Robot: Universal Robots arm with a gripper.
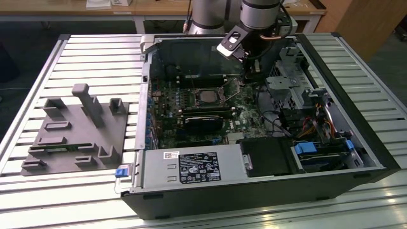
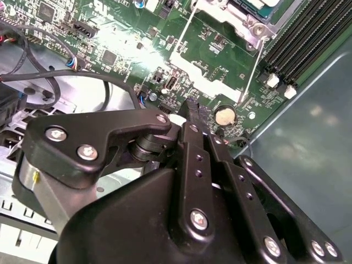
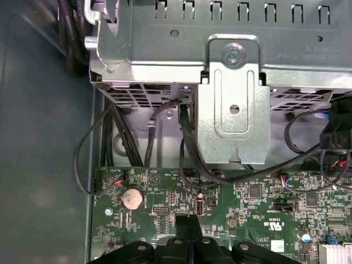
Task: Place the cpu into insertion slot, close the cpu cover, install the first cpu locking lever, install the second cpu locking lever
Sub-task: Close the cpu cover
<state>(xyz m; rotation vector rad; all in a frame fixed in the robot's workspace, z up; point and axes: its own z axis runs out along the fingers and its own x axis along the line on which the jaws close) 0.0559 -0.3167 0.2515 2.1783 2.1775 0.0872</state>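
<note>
The cpu (image 1: 207, 97), with its silvery-tan top, lies in the insertion slot (image 1: 208, 106) on the motherboard inside the open computer case. The silver cpu cover (image 1: 192, 90) frames it and looks flat over it; a corner of the cover (image 2: 231, 12) shows in the second wrist view. Two thin wire locking levers (image 2: 181, 36) (image 2: 254, 71) run out from the socket over the green board. My gripper (image 1: 249, 78) hangs low in the case, just to the exterior view's right of the socket. Its black fingers (image 2: 191, 109) (image 3: 188, 226) are shut together with nothing between them, close above the board by a coin battery (image 3: 131, 198).
A metal drive cage (image 3: 220, 66) with black cables (image 3: 187, 148) rises just beyond the gripper. Memory slots (image 2: 308, 38) run beside the socket. A black card (image 1: 203, 119) and the power supply (image 1: 190, 167) sit nearer the case front. A grey fixture plate (image 1: 76, 129) lies on the slatted table.
</note>
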